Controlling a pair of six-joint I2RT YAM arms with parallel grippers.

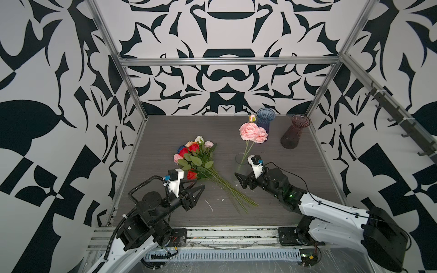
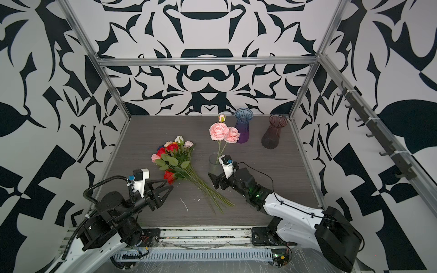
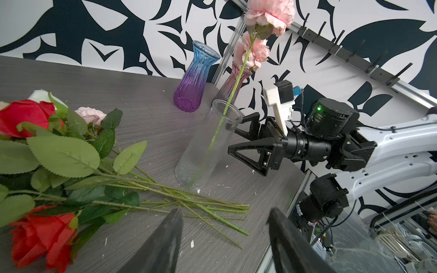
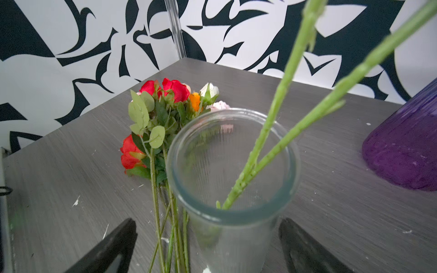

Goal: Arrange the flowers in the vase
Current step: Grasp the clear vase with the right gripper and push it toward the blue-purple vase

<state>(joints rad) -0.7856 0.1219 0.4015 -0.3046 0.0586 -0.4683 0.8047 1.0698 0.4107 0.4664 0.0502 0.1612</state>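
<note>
The clear glass vase (image 1: 241, 163) stands a little to 3 o'clock of the middle of the table (image 1: 165, 132). 1 forked stem with ruffled pink blooms (image 1: 251, 132) is already in it and leans toward 12 o'clock. The other flowers (image 1: 201, 160) lie as 1 bunch at 9 o'clock of this vase, with heads to 11 o'clock and stem ends to 5 o'clock.

The right gripper (image 1: 243, 169) has its jaws wide apart, 1 on each side of the upper part of the glass, and it holds nothing. In the right wrist view there is a gap on both sides. The left gripper (image 1: 200, 184) is also apart and empty, high above the table and well clear of the bunch.

I see 3 dangers:

- **Tipping the vase.** The glass looks light and the blooms are heavy on top. If the right arm draws away sideways and not straight back, a finger may push the glass over, toward the blue-purple vase (image 1: 265, 123) and the dark red vase (image 1: 293, 134) at 1 o'clock.
- **A poor grip.** If the left jaws come down and close at the flower heads, they may take a rose head and not a stem, so the grip could slip.
- **Tangled stems.** The stems and leaves lie crossed, so lifting 1 may drag its neighbours along and sweep them against the glass.
</note>
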